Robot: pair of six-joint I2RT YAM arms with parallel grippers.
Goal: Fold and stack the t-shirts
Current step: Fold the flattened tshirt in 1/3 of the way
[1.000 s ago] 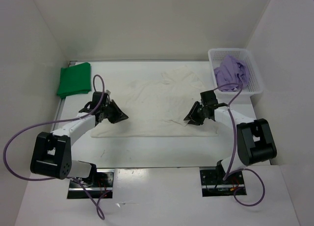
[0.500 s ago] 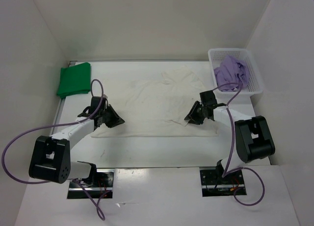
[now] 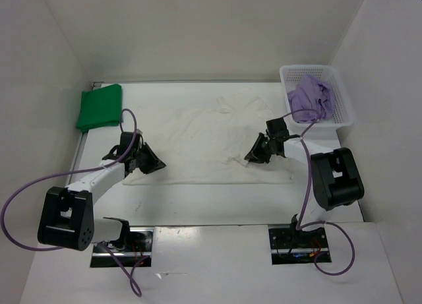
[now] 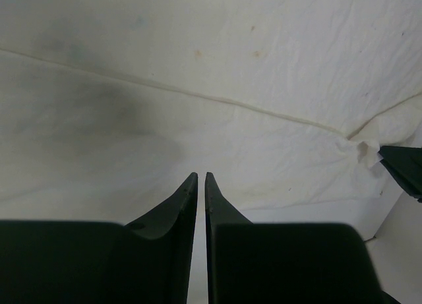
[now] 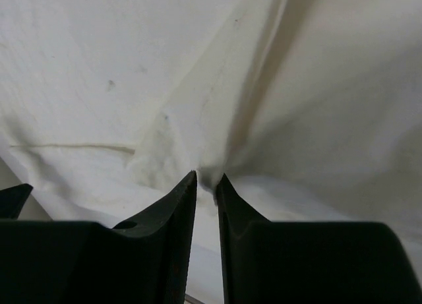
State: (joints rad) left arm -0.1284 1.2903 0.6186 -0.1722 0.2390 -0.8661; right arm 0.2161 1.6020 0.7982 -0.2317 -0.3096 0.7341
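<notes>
White walls (image 3: 198, 27) close in a white table (image 3: 198, 202) on three sides. Across the middle of the table the white t-shirt (image 3: 204, 142) lies spread out and wrinkled, its straight hem towards the arm bases and its neck towards the far wall. The left arm (image 3: 92, 179) reaches in to the shirt's near left corner and the right arm (image 3: 316, 155) to its right side, each trailing a purple cable (image 3: 26, 198). At the far left corner of the table the green t-shirt (image 3: 99, 107) sits folded into a flat rectangle, well apart from the white one. At the far right a white perforated basket (image 3: 344, 103) holds the lavender t-shirt (image 3: 310, 96) in a crumpled heap. The left gripper (image 3: 157, 163) is just above the white cloth near the hem; its wrist view shows the jaws drawn in to a thin slit, and whether any fabric is caught between them I cannot tell. The right gripper (image 5: 206, 177) has its jaws narrowed around a small raised pinch of the white shirt, with creases running away from the fingertips (image 5: 188, 185).
</notes>
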